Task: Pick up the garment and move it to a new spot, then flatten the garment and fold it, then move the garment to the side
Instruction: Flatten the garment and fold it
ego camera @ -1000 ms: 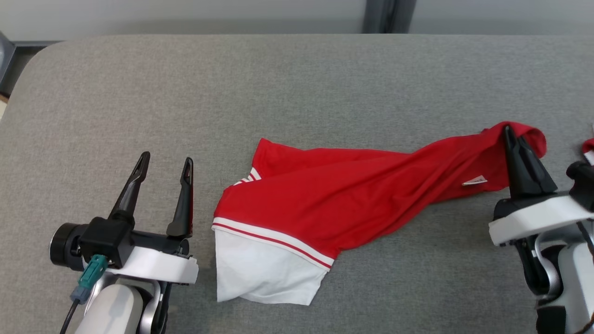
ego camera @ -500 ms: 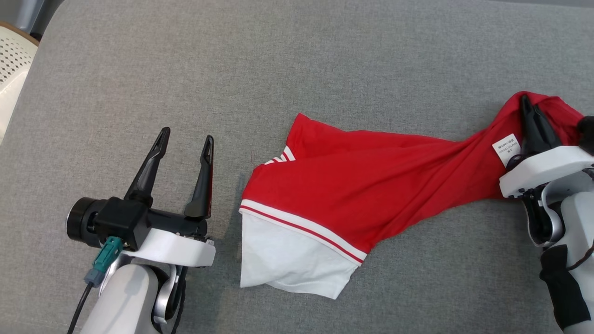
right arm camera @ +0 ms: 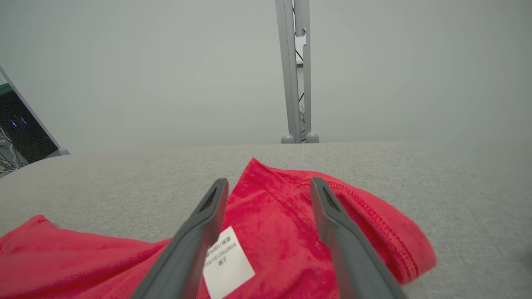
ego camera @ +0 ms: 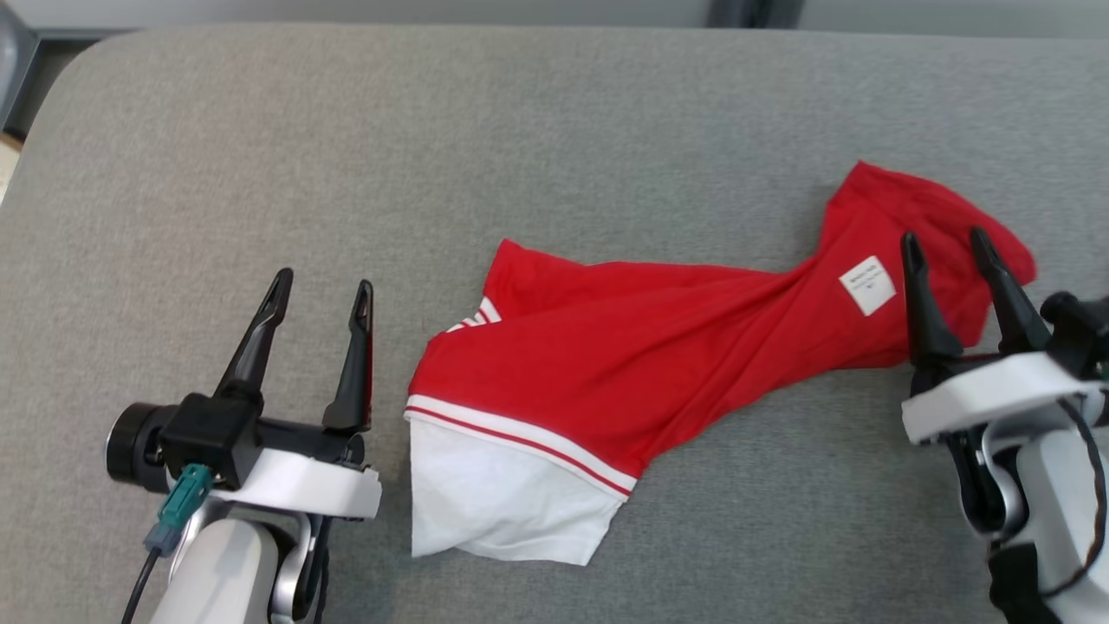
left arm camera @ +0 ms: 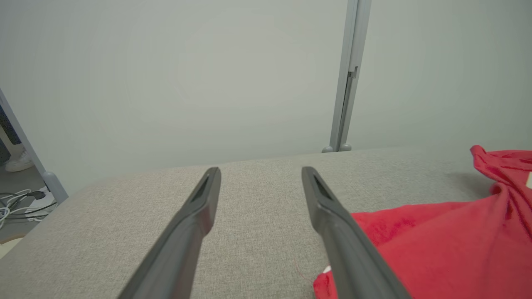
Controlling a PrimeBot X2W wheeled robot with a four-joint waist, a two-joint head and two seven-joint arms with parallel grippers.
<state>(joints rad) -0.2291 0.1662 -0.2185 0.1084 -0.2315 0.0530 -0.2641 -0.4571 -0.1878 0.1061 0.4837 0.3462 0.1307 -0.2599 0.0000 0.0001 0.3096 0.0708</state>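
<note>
The garment point(ego camera: 641, 347) is red with a white panel and white stripes at its near left end, lying twisted and stretched across the grey table point(ego camera: 260, 156). A white label point(ego camera: 866, 284) shows near its right end. My right gripper point(ego camera: 944, 241) stands open above that right end, fingers apart with red cloth lying between and under them point(right arm camera: 286, 224). My left gripper point(ego camera: 321, 286) is open just left of the garment's left edge, holding nothing; red cloth point(left arm camera: 440, 245) shows to the right of its fingers point(left arm camera: 195, 216).
The grey padded table's rounded far left corner point(ego camera: 69, 78) and far edge run along the top. A pale wall with a metal post point(right arm camera: 295, 70) stands behind. Cables point(left arm camera: 20, 199) lie on the floor off the left side.
My right gripper has opened and let go of the garment's right end, which now lies on the table. The head camera shifted between frames. The left gripper stays open.
</note>
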